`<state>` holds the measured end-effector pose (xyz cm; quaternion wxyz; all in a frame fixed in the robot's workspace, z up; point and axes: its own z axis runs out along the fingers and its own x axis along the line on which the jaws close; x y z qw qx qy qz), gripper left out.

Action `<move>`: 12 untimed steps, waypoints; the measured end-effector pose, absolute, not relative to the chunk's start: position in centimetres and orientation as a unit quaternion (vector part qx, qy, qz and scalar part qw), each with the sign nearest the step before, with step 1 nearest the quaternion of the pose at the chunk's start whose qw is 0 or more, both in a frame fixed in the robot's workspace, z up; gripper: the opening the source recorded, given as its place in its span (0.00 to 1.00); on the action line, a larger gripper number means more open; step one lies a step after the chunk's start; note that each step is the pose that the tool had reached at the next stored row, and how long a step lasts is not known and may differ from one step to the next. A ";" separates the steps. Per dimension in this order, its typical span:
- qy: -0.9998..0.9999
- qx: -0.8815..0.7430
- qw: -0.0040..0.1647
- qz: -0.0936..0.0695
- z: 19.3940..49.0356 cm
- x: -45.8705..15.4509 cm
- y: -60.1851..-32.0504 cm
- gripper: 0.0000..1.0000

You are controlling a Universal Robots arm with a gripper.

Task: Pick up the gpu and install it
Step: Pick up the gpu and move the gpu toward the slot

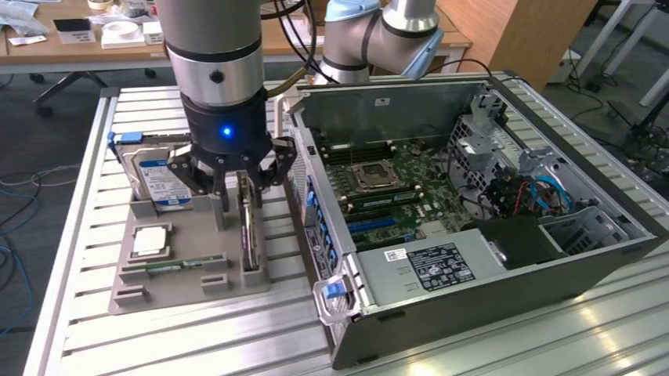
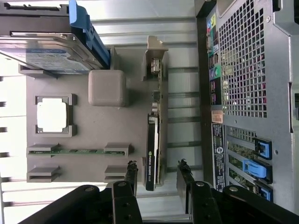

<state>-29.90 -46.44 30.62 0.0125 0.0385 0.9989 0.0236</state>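
The gpu (image 2: 150, 154) stands on edge in the grey tray (image 2: 93, 126), beside the computer case (image 2: 243, 70), directly under my gripper (image 2: 157, 170); jaws spread (one each side), its length running crosswise between them.

On the table (image 1: 544, 345) stand one grey holder tray (image 1: 193, 239) and one open computer case (image 1: 471, 270). The tray carries four parts, one of each kind: one hard drive (image 1: 162, 184), one processor chip (image 1: 150, 240), one memory stick (image 1: 172, 266) and one gpu (image 1: 249, 239). There is one tool (image 1: 238, 196), with two fingers (image 2: 132, 171)
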 end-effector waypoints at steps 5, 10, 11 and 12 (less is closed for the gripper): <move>0.999 0.039 0.012 0.024 30.6 -29.9 -46.4 0.47; 0.999 0.039 0.013 0.024 30.5 -29.9 -46.4 0.47; 0.999 0.039 0.013 0.024 30.4 -29.9 -46.4 0.47; 0.999 0.039 0.012 0.024 30.3 -29.9 -46.4 0.47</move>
